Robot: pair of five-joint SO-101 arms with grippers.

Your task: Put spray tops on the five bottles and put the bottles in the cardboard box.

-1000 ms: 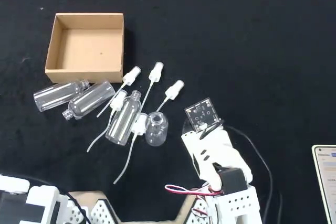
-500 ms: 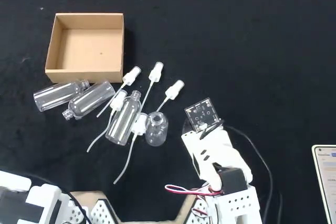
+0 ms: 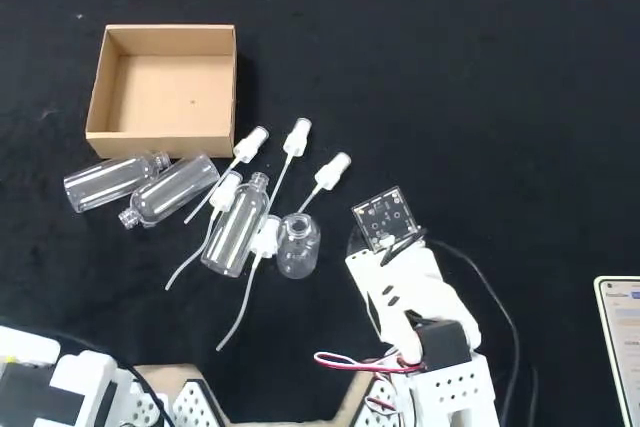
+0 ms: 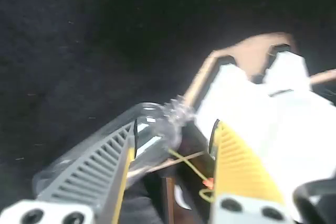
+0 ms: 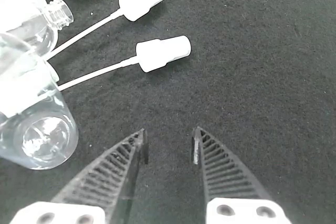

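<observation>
The cardboard box [image 3: 163, 87] stands open at the far left of the black table. Below it lie three clear bottles [image 3: 110, 182] [image 3: 172, 190] [image 3: 238, 224], and a fourth bottle [image 3: 298, 244] [image 5: 35, 137] stands upright. Several white spray tops [image 3: 297, 135] [image 5: 163, 53] with long tubes lie loose among them. My right gripper [image 5: 168, 145] hangs open over bare cloth beside the upright bottle. My left gripper [image 4: 173, 127] is part open at another clear bottle [image 4: 157, 129], whose neck points out past the fingertips.
The right arm [image 3: 410, 292] sits at the near edge with its cable trailing right. The left arm [image 3: 45, 382] is in the near left corner. A white device [image 3: 620, 337] lies at the right edge. Cables run along the far edge.
The left arm in the near left corner has shifted slightly. The right arm, bottles and spray tops have not moved.
</observation>
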